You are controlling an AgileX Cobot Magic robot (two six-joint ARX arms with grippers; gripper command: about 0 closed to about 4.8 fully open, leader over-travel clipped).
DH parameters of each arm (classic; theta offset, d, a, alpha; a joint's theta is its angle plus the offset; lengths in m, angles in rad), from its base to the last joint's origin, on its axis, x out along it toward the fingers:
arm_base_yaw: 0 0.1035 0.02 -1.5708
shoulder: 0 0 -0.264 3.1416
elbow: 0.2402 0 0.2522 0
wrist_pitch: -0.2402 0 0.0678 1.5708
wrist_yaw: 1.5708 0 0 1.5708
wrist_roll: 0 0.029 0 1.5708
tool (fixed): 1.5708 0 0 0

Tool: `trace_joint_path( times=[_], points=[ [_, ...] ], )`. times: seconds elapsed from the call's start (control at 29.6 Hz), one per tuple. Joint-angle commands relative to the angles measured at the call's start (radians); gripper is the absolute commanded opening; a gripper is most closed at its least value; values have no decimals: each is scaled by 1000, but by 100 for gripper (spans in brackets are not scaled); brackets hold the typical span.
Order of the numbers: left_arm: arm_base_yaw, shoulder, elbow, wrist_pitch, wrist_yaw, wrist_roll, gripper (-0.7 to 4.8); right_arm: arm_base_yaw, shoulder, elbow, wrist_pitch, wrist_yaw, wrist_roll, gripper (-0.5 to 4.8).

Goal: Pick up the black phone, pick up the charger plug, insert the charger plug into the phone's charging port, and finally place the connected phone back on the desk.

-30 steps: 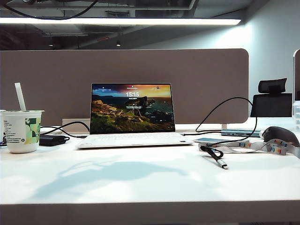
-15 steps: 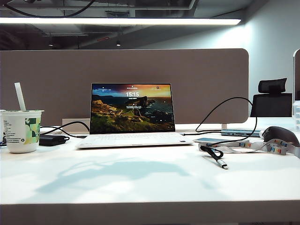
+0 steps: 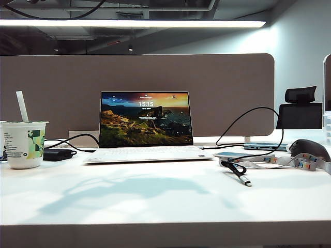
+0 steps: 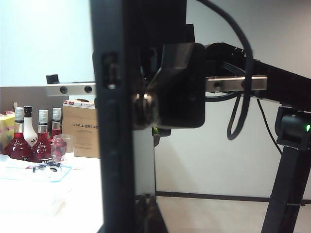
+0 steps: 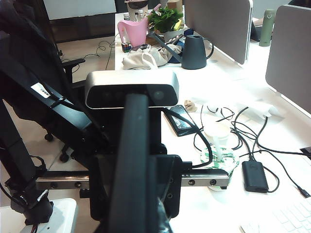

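- Open laptop (image 3: 147,129) sits mid-desk (image 3: 155,201), lock screen lit with a landscape wallpaper.
- Paper cup (image 3: 24,144) with a straw far left, black power brick (image 3: 57,154) just beside it.
- Charger plug (image 3: 245,181) lies on the right, cable looping up behind.
- Neither gripper's in this shot.

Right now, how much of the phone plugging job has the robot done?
Only picking up the phone looks done yet. The phone is held up above the desk, and the charger plug lies loose beside the lanyard. It is in hand: the shut left gripper and the right gripper are both closed on it. Picking up the plug, plugging in and putting down are all left.
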Motion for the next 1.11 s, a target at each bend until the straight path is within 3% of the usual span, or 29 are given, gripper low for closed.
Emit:
trace_joint_path(
  times=[0.03,0.1,0.2,0.47,0.57,0.78,0.91,1.11],
  points=[
    [-3,-8,8,27,-58,1,185,1,-3,5,21,6,5,-5],
    [-3,-8,8,26,-85,1,343,0,-7,5,41,-4,27,-5],
    [-3,-8,8,23,-137,2,472,0,-21,5,88,-6,61,-5],
    [0,-8,8,39,-258,1,479,-40,-78,5,324,-12,212,-5],
    [0,-8,8,79,-267,-42,479,-50,-90,5,436,4,279,-5],
    [0,-8,8,202,-338,-136,479,-50,-93,5,577,122,315,-5],
    [0,-8,8,214,-354,-193,479,-46,-93,5,625,221,315,-5],
    [-5,-8,8,214,-360,-253,479,-45,-87,4,706,276,371,-5]
  ],
)
